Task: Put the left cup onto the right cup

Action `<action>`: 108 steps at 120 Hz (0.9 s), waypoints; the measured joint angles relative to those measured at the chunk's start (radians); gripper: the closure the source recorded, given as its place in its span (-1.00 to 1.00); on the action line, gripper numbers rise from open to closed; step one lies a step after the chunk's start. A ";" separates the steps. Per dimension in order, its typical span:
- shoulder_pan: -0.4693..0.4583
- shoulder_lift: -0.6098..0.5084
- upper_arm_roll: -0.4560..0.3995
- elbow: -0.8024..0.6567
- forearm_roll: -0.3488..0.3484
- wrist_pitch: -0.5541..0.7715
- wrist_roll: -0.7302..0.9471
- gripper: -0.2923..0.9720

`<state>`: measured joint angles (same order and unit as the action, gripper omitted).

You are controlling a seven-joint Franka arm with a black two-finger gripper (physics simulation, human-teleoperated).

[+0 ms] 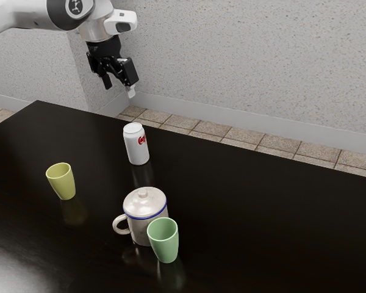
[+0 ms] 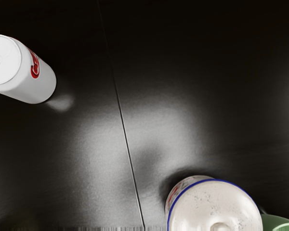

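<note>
Your gripper [image 1: 118, 82] hangs high over the far edge of the dark table [image 1: 262, 213], fingers apart and holding nothing. The yellow cup [image 1: 61, 180] stands upright well below it, toward the exterior view's left and apart from everything else. The green cup [image 1: 163, 239] stands against the lidded mug [image 1: 143, 210]; you cannot tell whether they touch. The wrist view cuts off both at its edge, well apart from the white can [image 1: 136, 143].

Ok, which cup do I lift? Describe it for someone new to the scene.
On the dark table, look toward the exterior view's left, away from the lidded white mug and the white can. The yellow-green cup stands upright there alone; the other cup is a deeper green and sits close by the mug.
</note>
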<state>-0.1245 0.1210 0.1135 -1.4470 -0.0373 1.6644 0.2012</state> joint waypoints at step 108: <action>0.085 -0.092 0.133 -0.401 0.027 0.125 0.011 -0.54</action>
<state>-0.0393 0.0288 0.2469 -1.8483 -0.0101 1.7896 0.2124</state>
